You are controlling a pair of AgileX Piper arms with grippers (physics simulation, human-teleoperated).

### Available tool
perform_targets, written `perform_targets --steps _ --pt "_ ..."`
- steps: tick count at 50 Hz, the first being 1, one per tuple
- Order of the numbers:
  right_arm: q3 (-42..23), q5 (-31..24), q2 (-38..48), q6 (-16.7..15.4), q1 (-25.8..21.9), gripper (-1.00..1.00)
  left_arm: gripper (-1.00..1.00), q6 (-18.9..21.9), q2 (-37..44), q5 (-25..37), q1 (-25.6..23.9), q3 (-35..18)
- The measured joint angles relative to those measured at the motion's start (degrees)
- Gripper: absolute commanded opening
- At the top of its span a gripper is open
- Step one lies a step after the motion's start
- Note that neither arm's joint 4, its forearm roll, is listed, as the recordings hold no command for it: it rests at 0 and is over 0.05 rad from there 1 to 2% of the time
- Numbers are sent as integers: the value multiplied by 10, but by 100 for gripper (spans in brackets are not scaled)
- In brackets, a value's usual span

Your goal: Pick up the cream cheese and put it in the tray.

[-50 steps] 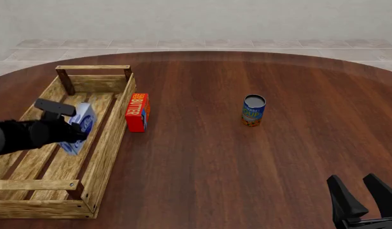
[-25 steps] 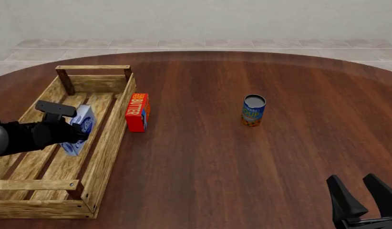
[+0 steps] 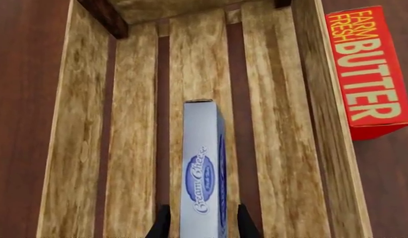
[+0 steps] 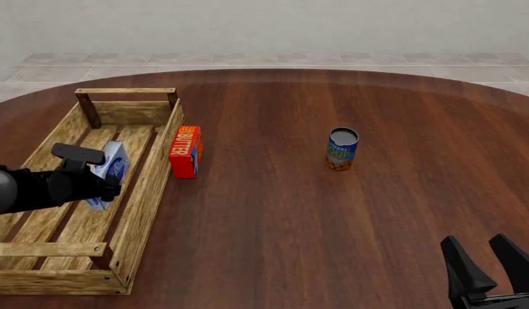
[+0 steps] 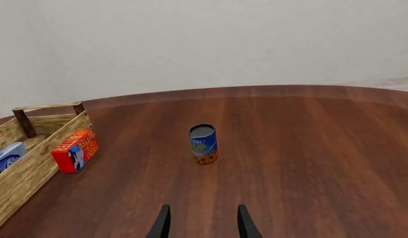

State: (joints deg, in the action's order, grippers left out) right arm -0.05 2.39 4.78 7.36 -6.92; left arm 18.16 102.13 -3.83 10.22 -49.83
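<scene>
Table: round, dark reddish wood; carries everything here.

Tray: light slatted crate near the table's left edge, long axis running front to back, a handle bar across each end. Slatted floor shows clearly in the left wrist view.

Left arm: comes in over the tray's left wall, reaching into the middle of the crate.

Left gripper: fingers open astride the cream cheese, one dark tip clear of each broad face.

Right gripper: low at the table's front right corner, fingers apart, nothing between them.

Butter box: red-orange, on the table just outside the tray's right wall, toward its far end; whether it touches the wall, cannot tell.

Cream cheese: pale blue-white box inside the tray, standing on a narrow edge over the middle slats, dark blue oval logo on its side. Whether it rests on the slats, cannot tell.

Can: blue, upright, near the table's middle, well apart from tray and boxes.
</scene>
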Motion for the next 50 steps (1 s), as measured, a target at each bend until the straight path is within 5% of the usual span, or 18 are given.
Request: perform_targets --steps 50 --pt "0 3 6 -1 -2 100 100 15 -135 60 -14 0"
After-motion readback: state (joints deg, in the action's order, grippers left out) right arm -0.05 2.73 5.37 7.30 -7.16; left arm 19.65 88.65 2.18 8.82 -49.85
